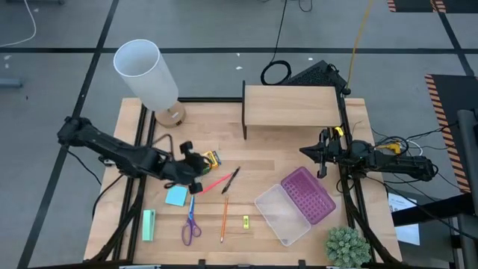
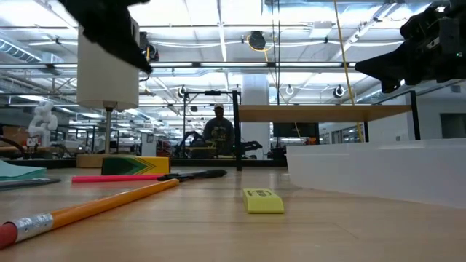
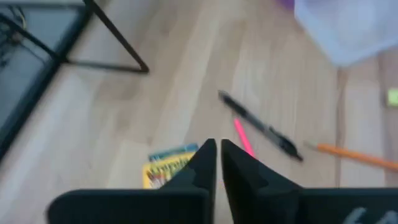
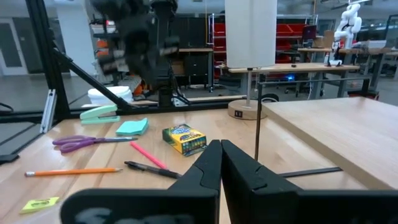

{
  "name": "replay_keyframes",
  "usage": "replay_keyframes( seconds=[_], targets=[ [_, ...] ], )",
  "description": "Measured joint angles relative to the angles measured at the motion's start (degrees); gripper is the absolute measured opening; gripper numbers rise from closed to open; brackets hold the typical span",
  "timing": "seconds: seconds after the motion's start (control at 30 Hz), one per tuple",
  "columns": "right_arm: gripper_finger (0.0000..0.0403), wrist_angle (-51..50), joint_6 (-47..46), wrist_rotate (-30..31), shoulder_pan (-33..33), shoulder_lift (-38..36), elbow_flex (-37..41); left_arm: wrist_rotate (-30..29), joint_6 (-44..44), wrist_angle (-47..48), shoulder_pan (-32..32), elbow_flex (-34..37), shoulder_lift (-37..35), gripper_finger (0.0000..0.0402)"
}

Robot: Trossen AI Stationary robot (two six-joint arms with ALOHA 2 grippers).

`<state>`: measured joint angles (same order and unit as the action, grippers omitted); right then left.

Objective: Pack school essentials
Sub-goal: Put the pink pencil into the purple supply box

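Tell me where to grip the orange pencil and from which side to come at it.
Grip the orange pencil near the middle of its shaft, coming straight down from above with the fingers closing across its width. It lies flat on the table, pointing roughly front to back, with clear wood on both sides between the purple-handled scissors and the tiny yellow piece. The left gripper, shut, is likely nearest.

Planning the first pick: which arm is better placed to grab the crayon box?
Left. The left gripper hangs shut right beside the yellow crayon box; the right gripper, also shut, waits across the table by the shelf.
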<state>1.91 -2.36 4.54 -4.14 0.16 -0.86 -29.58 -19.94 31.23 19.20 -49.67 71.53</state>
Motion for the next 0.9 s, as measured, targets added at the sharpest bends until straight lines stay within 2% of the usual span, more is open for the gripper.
replay_keyframes(
  seconds=[0.23,0.37,0.63,0.9],
  targets=[
    [0.0,0.0,-2.52,-0.05,0.0,0.02,0.0,2.11,-3.27,-4.16,2.27,0.54,9.83,0.0126],
    [0.0,0.18,-1.28,-0.05,0.0,0.0,0.0,2.66,-4.81,-7.22,3.77,0.54,14.4,0.0157],
    [0.0,0.61,-1.07,-0.03,0.0,0.02,0.0,2.75,-12.33,-7.85,5.12,0.52,21.99,0.0166],
    [0.0,0.7,-1.06,-0.05,0.0,0.0,0.0,2.12,-14.92,-7.87,5.27,0.5,27.0,0.0166]
  ],
)
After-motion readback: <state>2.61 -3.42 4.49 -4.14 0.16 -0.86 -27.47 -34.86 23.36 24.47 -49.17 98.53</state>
